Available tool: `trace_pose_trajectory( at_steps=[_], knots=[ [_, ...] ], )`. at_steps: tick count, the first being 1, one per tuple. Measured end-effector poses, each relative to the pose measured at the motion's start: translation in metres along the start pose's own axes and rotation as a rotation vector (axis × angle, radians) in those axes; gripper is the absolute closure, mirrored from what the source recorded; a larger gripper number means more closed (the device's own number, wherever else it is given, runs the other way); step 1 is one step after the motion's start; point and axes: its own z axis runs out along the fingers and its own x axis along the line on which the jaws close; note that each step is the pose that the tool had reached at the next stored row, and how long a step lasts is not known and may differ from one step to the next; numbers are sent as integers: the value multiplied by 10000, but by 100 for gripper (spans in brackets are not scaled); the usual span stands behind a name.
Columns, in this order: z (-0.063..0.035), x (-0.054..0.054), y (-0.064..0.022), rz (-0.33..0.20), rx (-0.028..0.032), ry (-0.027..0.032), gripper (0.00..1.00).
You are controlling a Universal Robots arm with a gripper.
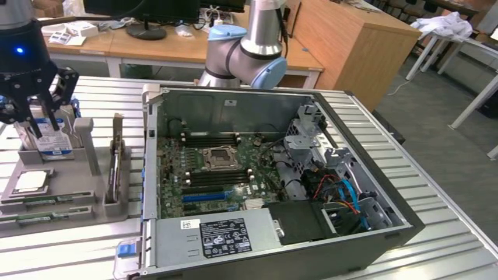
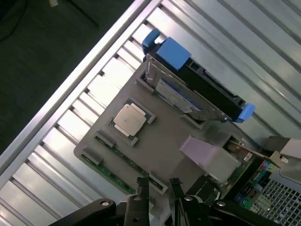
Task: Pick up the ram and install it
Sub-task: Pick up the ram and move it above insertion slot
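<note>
The ram stands on edge in the grey holder tray [image 1: 78, 204] as two thin green sticks, one [image 1: 35, 202] behind the other [image 1: 35, 217]. In the wrist view a green ram stick [image 2: 107, 173] runs along the tray's edge. My black gripper [image 1: 45, 125] hangs over the tray, in front of the blue-labelled hard drive [image 1: 55, 147]. Its jaws stand apart and hold nothing. In the wrist view, the gripper [image 2: 159, 193] has the end of a ram stick in its slot between its fingertips. The open computer case [image 1: 272, 175] shows its motherboard and dark memory slots [image 1: 214, 175].
A square silver processor [image 1: 31, 181] rests in the tray between the drive and the sticks. A card [image 1: 116, 157] stands upright in the holder beside the case wall. The arm's base [image 1: 241, 52] rises behind the case. The slatted table's edge [image 2: 70, 84] runs near the tray.
</note>
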Motion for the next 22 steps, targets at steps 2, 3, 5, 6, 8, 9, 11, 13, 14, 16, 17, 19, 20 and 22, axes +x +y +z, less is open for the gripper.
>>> trace_pose_trajectory(
  at_steps=[2,3,5,6,8,9,11,13,14,16,17,19,20,22],
  knots=[
    [28,1,-1,-358,-10,12,69],
    [42,1,-1,-533,-14,17,69],
    [71,2,-2,-908,-24,30,69],
    [85,2,-3,-1089,-29,35,69],
    [114,3,-4,-1448,-38,47,69],
    [128,3,-4,-1627,-43,53,69],
    [158,4,-5,-1998,-52,64,69],
    [186,5,-6,-2358,-62,77,69],
    [200,5,-7,-2537,-67,83,69],
    [229,6,-8,-2907,-76,95,69],
    [243,6,-8,-3087,-81,101,69],
    [271,7,-9,-3446,-89,112,69],
    [285,7,-9,-3626,-94,119,69],
    [314,8,-10,-4002,-104,131,69]
  ],
)
